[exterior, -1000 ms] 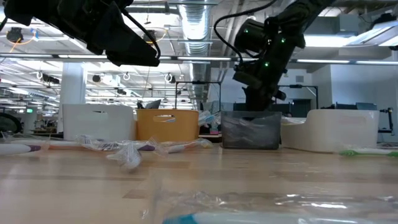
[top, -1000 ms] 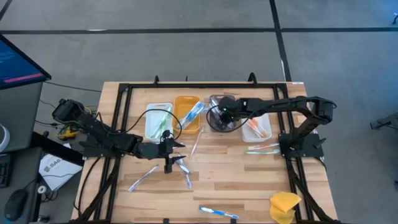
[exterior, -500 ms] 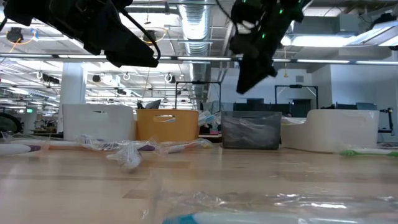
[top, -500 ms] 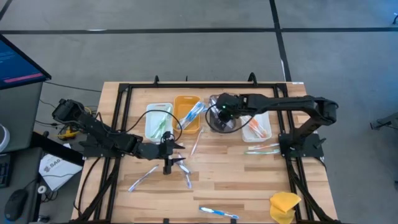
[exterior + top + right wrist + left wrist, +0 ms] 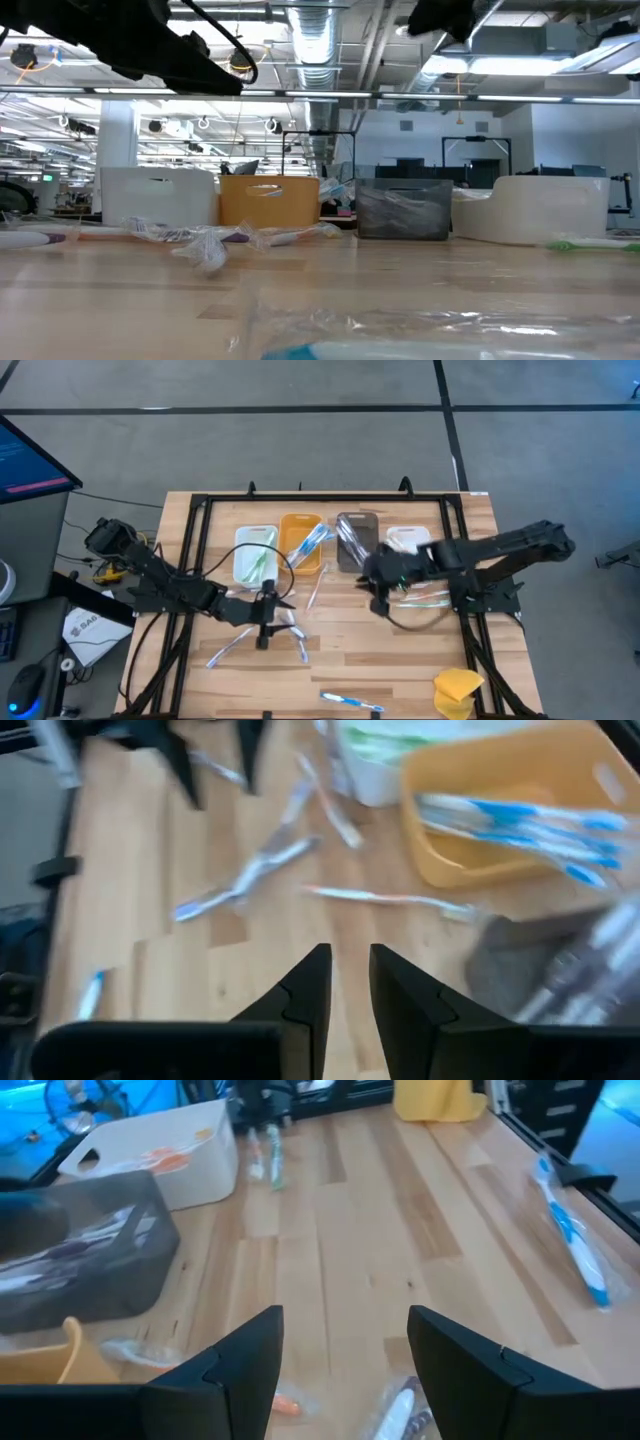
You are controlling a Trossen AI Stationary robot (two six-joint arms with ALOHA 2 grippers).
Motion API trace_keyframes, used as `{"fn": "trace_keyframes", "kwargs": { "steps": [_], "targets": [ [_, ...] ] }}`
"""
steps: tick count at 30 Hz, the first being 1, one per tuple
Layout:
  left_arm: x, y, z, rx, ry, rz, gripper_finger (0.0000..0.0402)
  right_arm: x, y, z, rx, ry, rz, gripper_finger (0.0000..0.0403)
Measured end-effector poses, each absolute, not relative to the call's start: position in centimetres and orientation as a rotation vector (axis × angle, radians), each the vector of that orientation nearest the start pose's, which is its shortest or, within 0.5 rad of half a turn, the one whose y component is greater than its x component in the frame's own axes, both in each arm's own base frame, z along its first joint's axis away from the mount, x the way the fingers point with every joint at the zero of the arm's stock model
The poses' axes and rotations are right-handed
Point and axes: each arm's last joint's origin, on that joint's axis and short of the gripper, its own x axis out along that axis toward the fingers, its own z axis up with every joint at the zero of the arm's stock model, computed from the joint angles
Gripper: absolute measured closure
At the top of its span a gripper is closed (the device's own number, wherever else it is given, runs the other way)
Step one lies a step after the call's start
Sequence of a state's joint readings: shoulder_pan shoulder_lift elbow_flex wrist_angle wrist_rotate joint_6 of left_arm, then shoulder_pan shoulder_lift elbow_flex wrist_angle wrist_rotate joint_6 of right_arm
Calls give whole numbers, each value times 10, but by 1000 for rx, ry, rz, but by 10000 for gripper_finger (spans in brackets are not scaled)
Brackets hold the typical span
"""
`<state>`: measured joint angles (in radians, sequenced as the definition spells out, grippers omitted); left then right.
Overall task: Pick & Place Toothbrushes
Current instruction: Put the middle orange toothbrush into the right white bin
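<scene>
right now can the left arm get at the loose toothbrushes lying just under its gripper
Probably yes. The left gripper hangs open above the loose toothbrushes on bare wood, nothing lies between them, and the right gripper is off to the side.
</scene>
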<state>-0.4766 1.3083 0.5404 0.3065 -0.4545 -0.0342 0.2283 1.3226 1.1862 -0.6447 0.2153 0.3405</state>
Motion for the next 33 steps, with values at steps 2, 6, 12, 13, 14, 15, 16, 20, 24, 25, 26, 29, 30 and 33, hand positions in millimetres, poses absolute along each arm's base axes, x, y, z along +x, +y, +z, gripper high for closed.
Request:
{"fn": "trace_keyframes", "kwargs": {
  "steps": [2, 6, 12, 13, 14, 15, 16, 20, 24, 25, 26, 29, 30, 33],
  "targets": [
    [230, -108, 190, 184, 411, -27, 192, 263, 73, 321, 114, 732, -90, 337],
    [228, -111, 190, 191, 410, -41, 192, 252, 101, 321, 67, 709, -65, 337],
    [226, -116, 190, 239, 407, -74, 192, 240, 133, 316, -36, 684, -92, 337],
    [225, -116, 190, 240, 407, -76, 192, 237, 136, 316, -52, 674, -95, 337],
    [225, -117, 189, 241, 408, -79, 192, 237, 140, 316, -65, 657, -100, 337],
    [224, -118, 189, 246, 415, -82, 192, 237, 143, 314, -90, 648, -110, 337],
    [223, -118, 188, 254, 428, -85, 192, 234, 146, 309, -134, 658, -116, 337],
    [219, -119, 182, 285, 483, -97, 192, 228, 148, 301, -219, 643, -171, 337],
    [218, -121, 182, 291, 490, -106, 192, 227, 146, 295, -246, 670, -181, 337],
    [218, -121, 182, 292, 490, -107, 192, 227, 146, 295, -247, 670, -184, 337],
    [217, -121, 181, 293, 492, -108, 192, 227, 145, 294, -247, 672, -186, 337],
    [217, -121, 180, 298, 502, -107, 192, 228, 143, 290, -255, 685, -193, 337],
    [217, -121, 180, 302, 509, -107, 192, 228, 141, 288, -261, 689, -198, 337],
    [215, -120, 177, 318, 538, -107, 192, 230, 137, 283, -290, 695, -202, 337]
  ]
}}
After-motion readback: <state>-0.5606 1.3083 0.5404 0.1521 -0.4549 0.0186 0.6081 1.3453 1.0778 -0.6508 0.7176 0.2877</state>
